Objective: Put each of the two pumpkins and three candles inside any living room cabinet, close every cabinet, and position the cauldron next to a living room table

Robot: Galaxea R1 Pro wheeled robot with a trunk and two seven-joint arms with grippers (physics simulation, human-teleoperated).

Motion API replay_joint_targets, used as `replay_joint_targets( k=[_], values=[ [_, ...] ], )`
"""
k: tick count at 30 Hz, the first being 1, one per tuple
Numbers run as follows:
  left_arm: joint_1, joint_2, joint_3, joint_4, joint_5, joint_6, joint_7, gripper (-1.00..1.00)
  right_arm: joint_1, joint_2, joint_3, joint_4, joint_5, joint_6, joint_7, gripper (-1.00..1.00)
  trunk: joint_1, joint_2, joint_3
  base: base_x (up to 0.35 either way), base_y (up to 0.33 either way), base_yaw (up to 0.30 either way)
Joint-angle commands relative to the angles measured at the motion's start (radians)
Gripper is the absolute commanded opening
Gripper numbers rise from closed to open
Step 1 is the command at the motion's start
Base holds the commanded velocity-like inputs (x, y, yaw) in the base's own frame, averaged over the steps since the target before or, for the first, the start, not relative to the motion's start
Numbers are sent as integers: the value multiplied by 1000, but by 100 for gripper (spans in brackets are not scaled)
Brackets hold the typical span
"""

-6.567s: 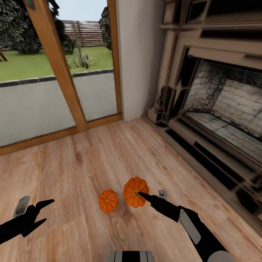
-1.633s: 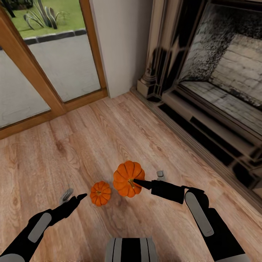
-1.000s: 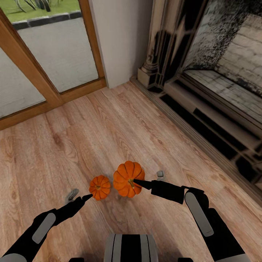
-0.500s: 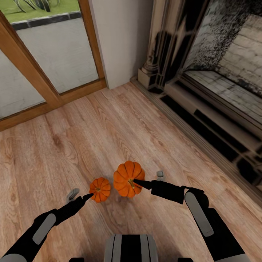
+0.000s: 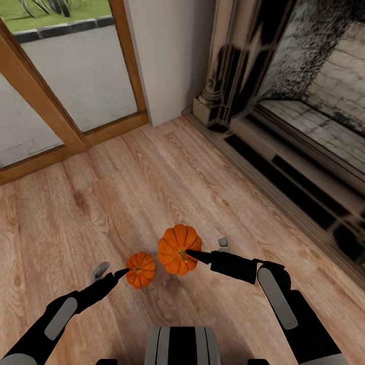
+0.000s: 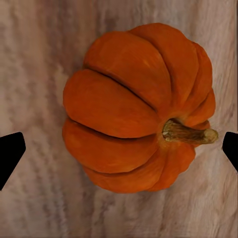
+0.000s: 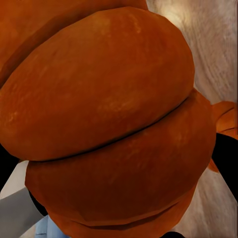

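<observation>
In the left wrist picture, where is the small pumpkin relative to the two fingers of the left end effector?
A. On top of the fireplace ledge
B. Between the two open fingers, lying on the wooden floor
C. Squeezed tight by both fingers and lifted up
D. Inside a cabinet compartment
B. The small pumpkin lies on the wooden floor, and the fingers of the left end effector stand apart on either side of it, without touching it.

Matt ribbed orange pumpkins (image 5: 179, 249) w/ rough woody stems on smooth, grained wood floor (image 5: 152, 192).
</observation>
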Motion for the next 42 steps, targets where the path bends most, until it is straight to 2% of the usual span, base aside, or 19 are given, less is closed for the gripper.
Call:
replay_joint_targets(
  k=[1, 35, 42],
  values=[
    [0, 1, -1, 0, 9, 5, 1, 100, -1, 0, 1, 0, -6, 6, 0, -100, 0, 0, -1, 44, -67, 0],
    [0, 5, 3, 0, 19, 3, 7, 100, -1, 0, 0, 0, -6, 6, 0, -100, 0, 0, -1, 1, -45, 0],
    [0, 5, 3, 0, 17, 3, 12, 100, -1, 0, -1, 0, -6, 6, 0, -100, 3, -2, -28, 0, 0, 0]
  ],
)
